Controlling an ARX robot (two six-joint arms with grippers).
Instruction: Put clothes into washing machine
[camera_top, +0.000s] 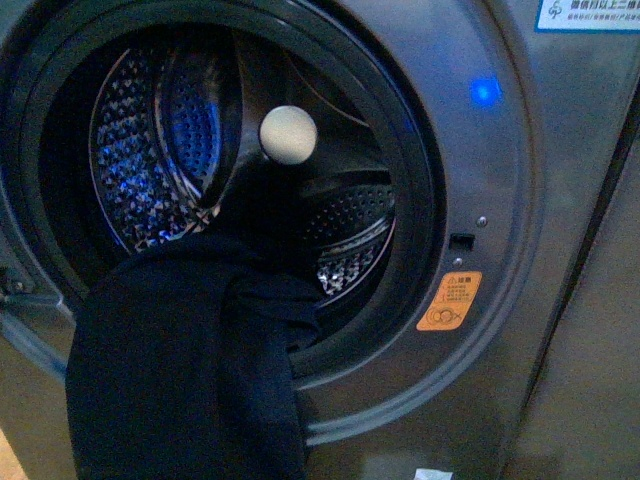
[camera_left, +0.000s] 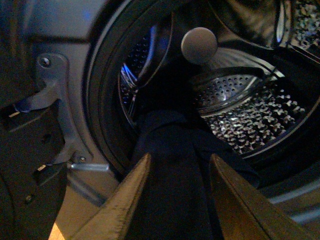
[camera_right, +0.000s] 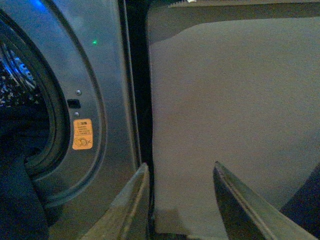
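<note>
The grey washing machine (camera_top: 520, 200) fills the front view, its round port open with black gasket and perforated steel drum (camera_top: 150, 150). The dark navy clothes (camera_top: 180, 370) hang over the port's lower left rim, part inside the drum, most drooping down the front. In the left wrist view the clothes (camera_left: 175, 165) lie right in front of my open left gripper (camera_left: 180, 162), between its spread fingers. My right gripper (camera_right: 181, 170) is open and empty, facing the gap between the washing machine (camera_right: 105, 75) and a grey panel. Neither gripper shows in the front view.
A white round knob (camera_top: 288, 134) sits inside the drum, also seen in the left wrist view (camera_left: 199, 45). An orange warning sticker (camera_top: 449, 300) is right of the port. A plain grey panel (camera_right: 235, 125) stands right of the machine. A door hinge bracket (camera_left: 47, 85) is left of the port.
</note>
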